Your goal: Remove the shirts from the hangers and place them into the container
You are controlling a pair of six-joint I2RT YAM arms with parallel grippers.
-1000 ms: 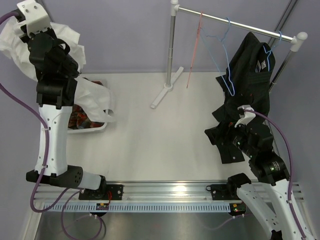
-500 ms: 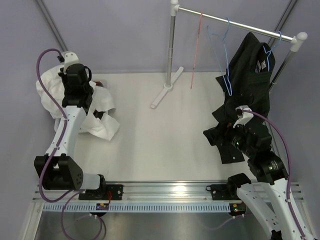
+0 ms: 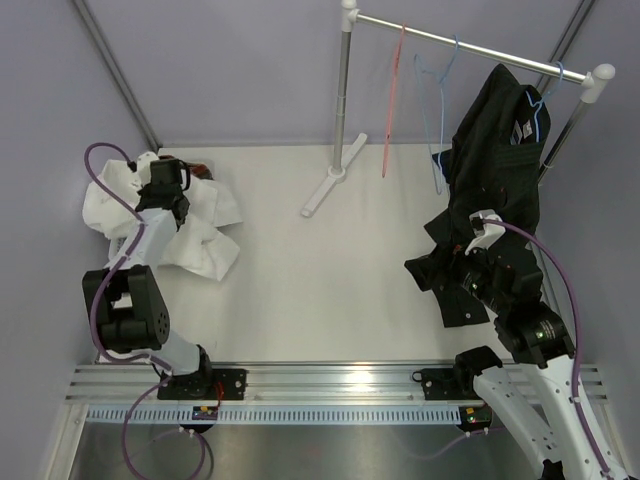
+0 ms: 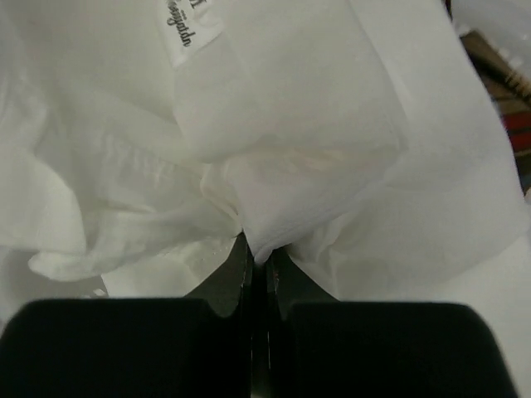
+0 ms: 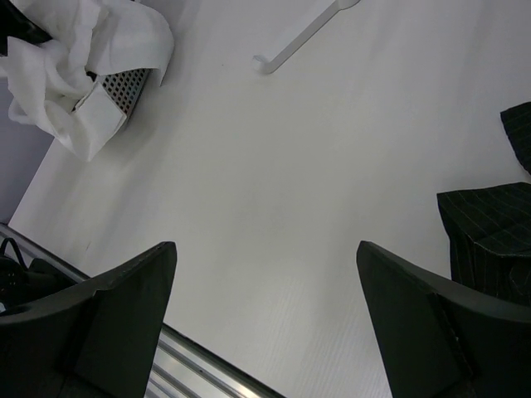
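Pinching a fold of the white shirt [image 4: 315, 124], the left gripper [image 4: 255, 249] has its jaws pressed together on the cloth. The shirt lies heaped over the container [image 5: 124, 84] at the table's far-left corner, covering all but a patch of its perforated wall. A strip of the plaid shirt [image 4: 508, 108] shows beside it.

The right gripper [image 5: 265, 265] is spread wide and holds nothing. Below it is bare white table [image 3: 320, 270], with the black shirt [image 3: 495, 150] just to its right.

The black shirt hangs from a light blue hanger [image 3: 540, 105] on the chrome rail [image 3: 470, 44]. A second blue hanger [image 3: 440, 110] and the pink-red hanger [image 3: 390, 110] hang bare. Plain lavender walls close in the table.

The left arm is folded low, its forearm reaching to the heap; the right arm stands raised at the right edge.
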